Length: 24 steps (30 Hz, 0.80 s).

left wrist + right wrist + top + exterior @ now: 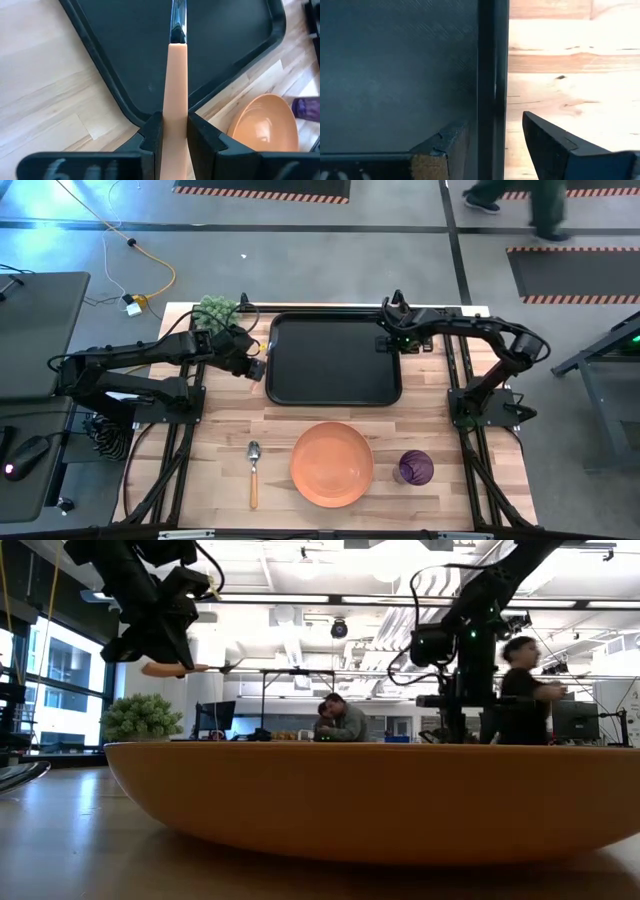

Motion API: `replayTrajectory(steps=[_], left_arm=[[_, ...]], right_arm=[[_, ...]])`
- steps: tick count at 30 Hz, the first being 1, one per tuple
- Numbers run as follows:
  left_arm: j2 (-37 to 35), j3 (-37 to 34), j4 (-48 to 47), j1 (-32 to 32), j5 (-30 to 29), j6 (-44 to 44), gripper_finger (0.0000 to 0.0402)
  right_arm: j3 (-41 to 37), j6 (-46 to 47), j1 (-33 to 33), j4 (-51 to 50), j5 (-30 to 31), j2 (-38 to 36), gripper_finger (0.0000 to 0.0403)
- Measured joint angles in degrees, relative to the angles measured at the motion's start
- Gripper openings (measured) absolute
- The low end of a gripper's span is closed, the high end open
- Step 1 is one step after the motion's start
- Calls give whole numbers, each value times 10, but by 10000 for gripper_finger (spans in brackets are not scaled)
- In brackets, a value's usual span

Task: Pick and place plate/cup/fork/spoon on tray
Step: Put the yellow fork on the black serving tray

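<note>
My left gripper (256,367) is at the black tray's (335,360) left edge, above the table, shut on the fork (176,75). The fork has a light wooden handle and a metal neck, and its head is cut off in the left wrist view. My right gripper (396,330) is open at the tray's far right corner, one finger over the tray floor and one outside the rim (492,100). The spoon (254,470), the orange plate (332,464) and the purple cup (415,468) rest on the table near its front edge. My left gripper pinches the fork's wooden handle (176,125) between its two fingers. The fingers point steeply down across the handle, coming from the table's left. The fork is lifted clear and about level (178,668), its metal end pointing out over the tray. My right gripper: I cannot tell whether its fingers (440,145) touch the tray's rim.
A green plant (214,311) stands at the table's far left corner. The plate fills the foreground of the low view (380,800). People sit and walk in the room beyond the table (345,720).
</note>
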Motion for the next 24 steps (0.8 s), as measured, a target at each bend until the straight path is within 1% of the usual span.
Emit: replayTrajectory(steps=[3,8,12,15,18,24], left_arm=[[0,0,3,0,-11,-18,56],[0,0,9,0,-31,-60,56],[0,0,47,0,-34,-89,56],[0,0,80,0,-45,-108,56],[0,0,93,0,-62,-133,56],[9,5,143,0,-64,-157,56]], right_arm=[[20,-6,0,-23,0,-2,174],[65,-48,0,-56,2,-2,174],[111,-87,0,-90,15,-2,174],[151,-115,0,-122,30,-2,174],[196,-143,0,-151,44,-2,174],[287,-203,0,-188,51,-3,174]])
